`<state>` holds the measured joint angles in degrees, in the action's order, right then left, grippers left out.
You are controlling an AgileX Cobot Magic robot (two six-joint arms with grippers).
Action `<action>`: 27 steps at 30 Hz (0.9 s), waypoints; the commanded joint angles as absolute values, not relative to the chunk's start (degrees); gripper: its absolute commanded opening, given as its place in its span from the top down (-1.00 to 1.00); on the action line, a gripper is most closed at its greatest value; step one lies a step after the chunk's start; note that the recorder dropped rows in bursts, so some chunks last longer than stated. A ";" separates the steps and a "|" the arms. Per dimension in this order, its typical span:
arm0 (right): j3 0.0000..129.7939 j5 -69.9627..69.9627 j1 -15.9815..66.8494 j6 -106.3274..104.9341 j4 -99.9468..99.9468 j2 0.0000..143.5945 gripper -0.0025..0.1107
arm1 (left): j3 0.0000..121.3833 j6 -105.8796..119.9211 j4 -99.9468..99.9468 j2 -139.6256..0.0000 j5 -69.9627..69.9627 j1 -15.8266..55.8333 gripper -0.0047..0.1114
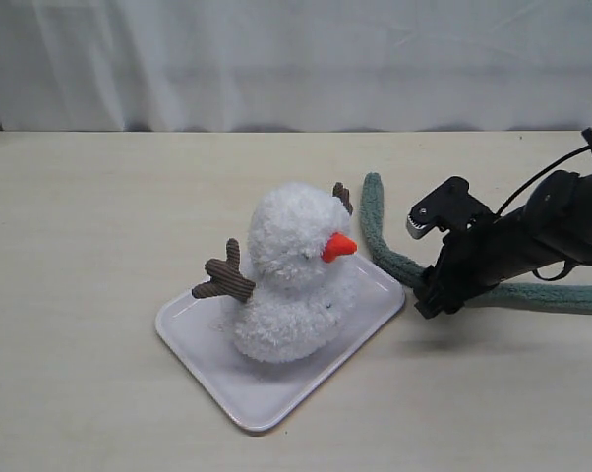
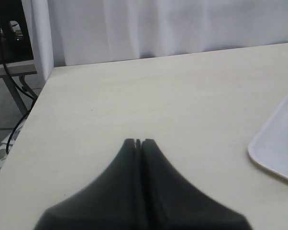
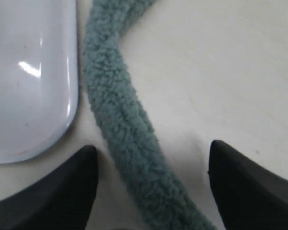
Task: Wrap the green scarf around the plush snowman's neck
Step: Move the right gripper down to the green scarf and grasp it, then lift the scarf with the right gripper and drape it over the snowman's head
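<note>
On the pale cream worktop (image 1: 99, 246), backed by a white curtain (image 1: 276, 59), a pinkish tray (image 1: 257, 398) carries the plush snowman (image 1: 291, 275), upright, nose pointing right. The green scarf (image 1: 384, 246) lies flat on the worktop just beside the tray's right edge and curves off to the right. Right claw (image 3: 153, 158) is spread wide, fingers astride the scarf, gripping nothing. Left claw (image 2: 138, 143) is clenched and empty over bare worktop. Dark cables (image 2: 10, 81) hang beyond the worktop's edge.
</note>
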<state>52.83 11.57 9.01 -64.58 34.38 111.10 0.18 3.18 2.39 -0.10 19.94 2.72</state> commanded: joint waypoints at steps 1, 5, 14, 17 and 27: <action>52.58 10.72 9.50 -67.23 33.85 113.67 -0.17 | 0.00 3.12 2.34 0.00 19.02 2.66 0.92; 52.58 10.15 9.50 -67.23 33.85 113.80 -0.05 | 0.00 3.12 2.34 0.00 19.02 2.66 0.92; 52.58 12.24 9.50 -67.12 33.43 109.18 0.88 | 0.00 3.12 2.34 0.00 19.02 2.66 0.92; 52.58 14.52 9.50 -65.36 33.66 104.89 0.88 | 0.00 3.12 2.34 0.00 19.02 2.66 0.92; 53.21 27.49 10.92 -53.22 34.21 85.65 0.88 | 0.00 3.12 2.34 0.00 19.02 2.66 0.92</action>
